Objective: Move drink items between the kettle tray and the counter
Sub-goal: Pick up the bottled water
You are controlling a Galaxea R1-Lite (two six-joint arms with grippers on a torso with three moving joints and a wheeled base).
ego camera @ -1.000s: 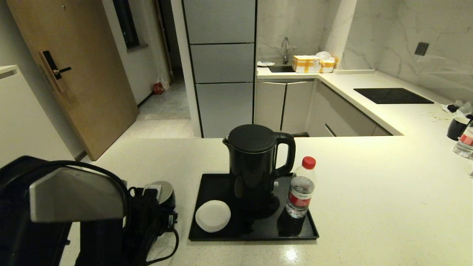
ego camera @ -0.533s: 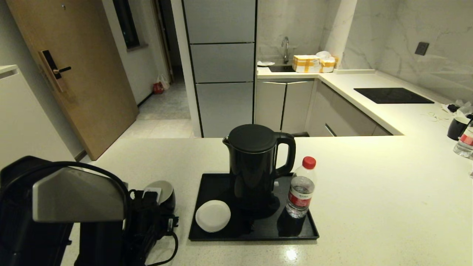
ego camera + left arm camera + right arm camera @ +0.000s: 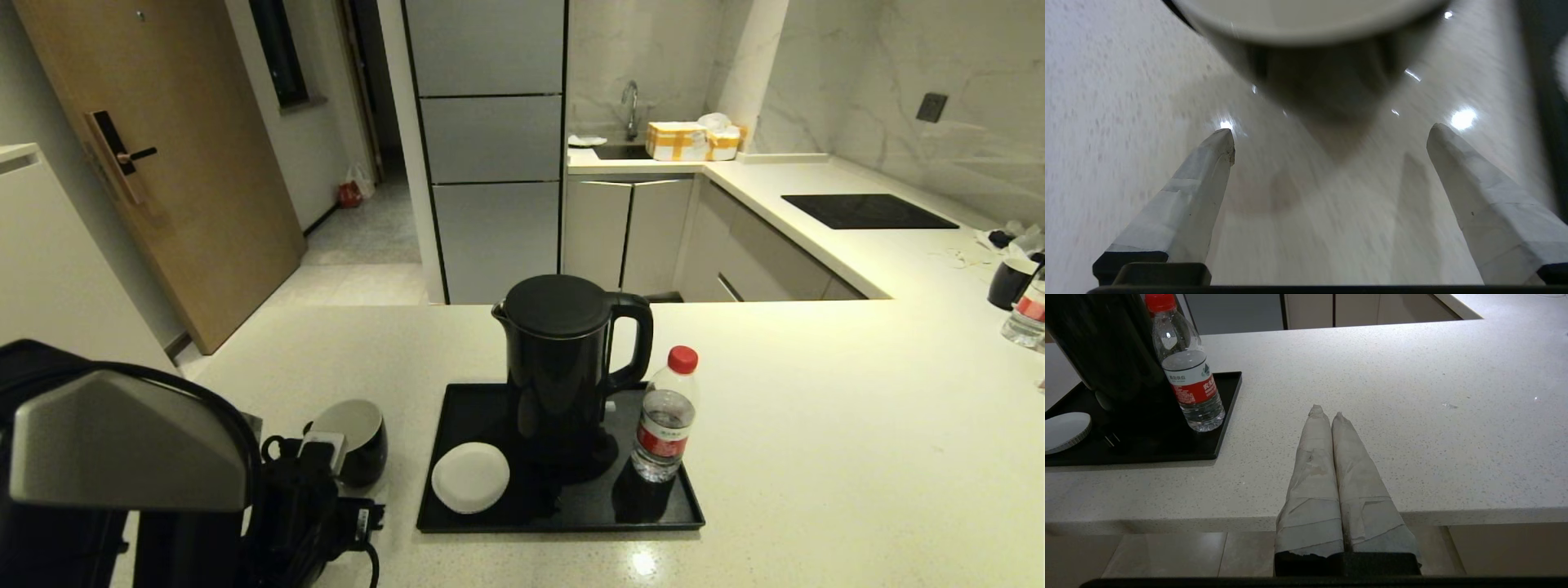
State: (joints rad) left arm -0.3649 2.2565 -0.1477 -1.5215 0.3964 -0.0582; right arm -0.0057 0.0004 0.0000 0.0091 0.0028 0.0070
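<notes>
Left end effector (image 3: 1331, 134) withdrawn from mug (image 3: 353, 439), wrist view alone shows spread fingers (image 3: 1208, 171)

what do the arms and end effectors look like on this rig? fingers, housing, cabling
Left end effector: two long tapered fingers wrapped in pale grey-white tape, on black bases. Right end effector has the same taped, pointed fingers on a black mount. In the head view the left arm is black with a silver-grey angular cover panel, with looping black cables at the wrist. Small white label visible on the left wrist.
</notes>
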